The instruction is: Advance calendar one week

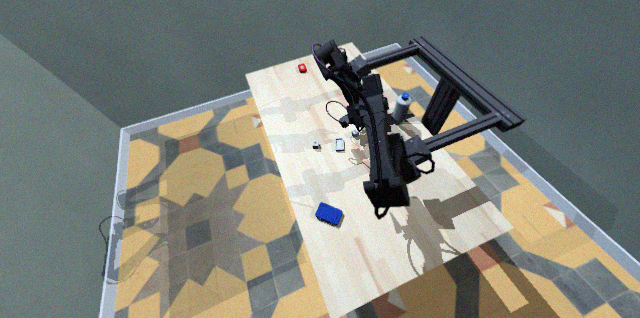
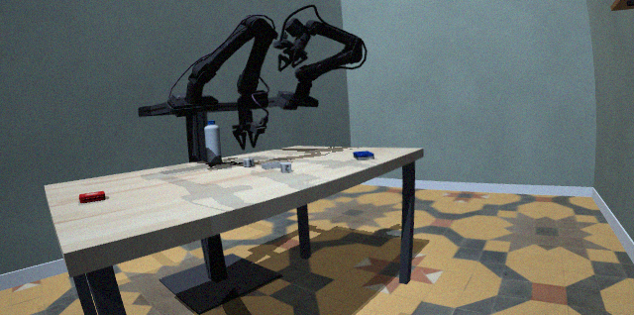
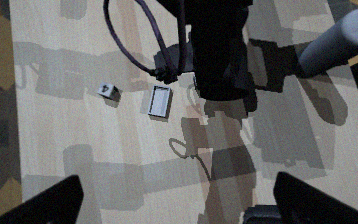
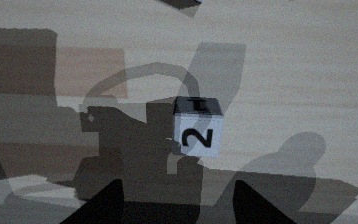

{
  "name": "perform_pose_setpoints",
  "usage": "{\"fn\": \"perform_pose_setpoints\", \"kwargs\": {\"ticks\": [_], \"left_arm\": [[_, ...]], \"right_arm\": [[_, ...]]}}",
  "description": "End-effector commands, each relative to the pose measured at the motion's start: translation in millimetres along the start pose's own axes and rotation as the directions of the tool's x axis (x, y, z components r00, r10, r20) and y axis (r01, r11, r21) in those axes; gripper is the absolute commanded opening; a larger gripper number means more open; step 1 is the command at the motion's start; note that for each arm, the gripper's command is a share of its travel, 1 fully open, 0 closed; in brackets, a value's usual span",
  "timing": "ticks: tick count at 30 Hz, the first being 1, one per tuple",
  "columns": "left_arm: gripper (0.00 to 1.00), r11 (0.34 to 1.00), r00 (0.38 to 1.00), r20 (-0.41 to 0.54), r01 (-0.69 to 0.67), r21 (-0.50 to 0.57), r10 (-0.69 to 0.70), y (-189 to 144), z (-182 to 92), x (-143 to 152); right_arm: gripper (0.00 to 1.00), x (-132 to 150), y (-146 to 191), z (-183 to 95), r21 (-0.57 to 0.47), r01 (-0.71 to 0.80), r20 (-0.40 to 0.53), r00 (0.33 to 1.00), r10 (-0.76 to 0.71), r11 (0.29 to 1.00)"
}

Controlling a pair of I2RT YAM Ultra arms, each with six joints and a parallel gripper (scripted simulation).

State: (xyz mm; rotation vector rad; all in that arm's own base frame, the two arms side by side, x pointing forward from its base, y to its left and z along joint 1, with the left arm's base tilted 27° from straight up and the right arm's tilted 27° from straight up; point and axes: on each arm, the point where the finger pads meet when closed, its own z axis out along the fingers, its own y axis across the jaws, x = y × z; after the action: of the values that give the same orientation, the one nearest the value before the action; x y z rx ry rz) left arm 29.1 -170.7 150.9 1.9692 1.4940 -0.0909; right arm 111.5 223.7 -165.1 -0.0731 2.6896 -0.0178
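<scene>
The small white tray (image 1: 340, 145) (image 2: 270, 165) (image 3: 160, 102) lies empty on the table. One white cube (image 1: 316, 145) (image 2: 286, 167) (image 3: 107, 90) stands on the table beside the tray; a 4 shows on it in the left wrist view. The other cube (image 1: 355, 133) (image 2: 249, 162) (image 4: 198, 131) rests on the table on the tray's other side, a sideways 2 on one face and a dark bar-like mark on another. My right gripper (image 2: 248, 147) (image 4: 178, 189) is partly open and empty above that cube. My left gripper (image 2: 290, 65) (image 3: 178, 182) is wide open, high above the table.
A white bottle (image 1: 402, 107) (image 2: 212, 139) (image 3: 330, 42) with a blue cap stands near the robot's frame. A blue box (image 1: 329, 214) (image 2: 364, 155) and a red object (image 1: 302, 68) (image 2: 92, 197) lie far apart on the table. My right arm hides part of the left wrist view.
</scene>
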Motion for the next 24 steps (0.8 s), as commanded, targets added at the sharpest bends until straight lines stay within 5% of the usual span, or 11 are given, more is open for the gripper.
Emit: {"fn": "perform_pose_setpoints", "kwargs": {"ticks": [1,11,24], "left_arm": [[1.0,1.0,1.0,-0.024,-0.004,-0.013,0.004,1.7,0.3,5.9],[1.0,1.0,1.0,0.012,0.026,0.007,-0.026,-1.9,3.5,-5.9],[1.0,0.948,0.945,0.096,0.317,-0.029,-0.313,30.5,41.8,-44.3]], "right_arm": [[0.57,-0.1,-5.1,-23.5,0.041,-0.009,0.005,1.0,0.009,0.999],[0.57,0.0,-4.6,-31.0,0.04,-0.01,0.004,1.0,0.01,0.999],[0.57,0.0,-4.6,-31.0,0.04,-0.01,0.004,1.0,0.01,0.999]]}}
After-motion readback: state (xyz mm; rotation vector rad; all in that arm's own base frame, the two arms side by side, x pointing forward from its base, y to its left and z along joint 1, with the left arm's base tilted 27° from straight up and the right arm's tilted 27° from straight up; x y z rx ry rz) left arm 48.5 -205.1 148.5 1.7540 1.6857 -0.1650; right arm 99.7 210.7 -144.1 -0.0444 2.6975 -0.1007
